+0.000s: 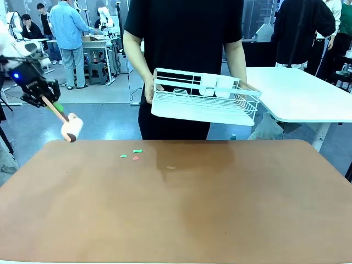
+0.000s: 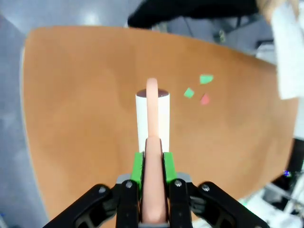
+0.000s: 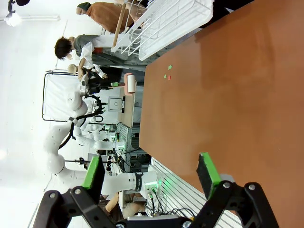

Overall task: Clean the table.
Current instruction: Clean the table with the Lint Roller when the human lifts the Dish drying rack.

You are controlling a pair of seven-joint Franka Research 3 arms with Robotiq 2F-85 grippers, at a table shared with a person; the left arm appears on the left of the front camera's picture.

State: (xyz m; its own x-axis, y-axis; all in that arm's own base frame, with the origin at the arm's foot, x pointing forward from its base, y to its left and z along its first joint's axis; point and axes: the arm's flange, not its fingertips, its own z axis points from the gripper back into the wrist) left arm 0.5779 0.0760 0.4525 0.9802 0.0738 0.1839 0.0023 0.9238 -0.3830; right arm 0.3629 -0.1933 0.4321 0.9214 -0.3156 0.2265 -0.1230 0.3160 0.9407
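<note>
The brown table (image 1: 176, 209) carries a few small paper scraps near its far side: two green scraps (image 1: 137, 150) and a red one (image 1: 136, 158). My left gripper (image 1: 44, 99) hangs above the table's far left corner, shut on the pink handle of a lint roller (image 1: 71, 127) whose white roll points down and is clear of the surface. In the left wrist view the roller (image 2: 153, 118) runs out from between the pads of that gripper (image 2: 153, 164), with the scraps (image 2: 189, 93) to its right. My right gripper (image 3: 152, 173) is open and holds nothing, off the table's (image 3: 237, 95) edge.
A person at the far side holds a white wire rack (image 1: 203, 102) in both hands above the table's far edge. A white table (image 1: 302, 93) stands behind on the right. More people and equipment are farther back.
</note>
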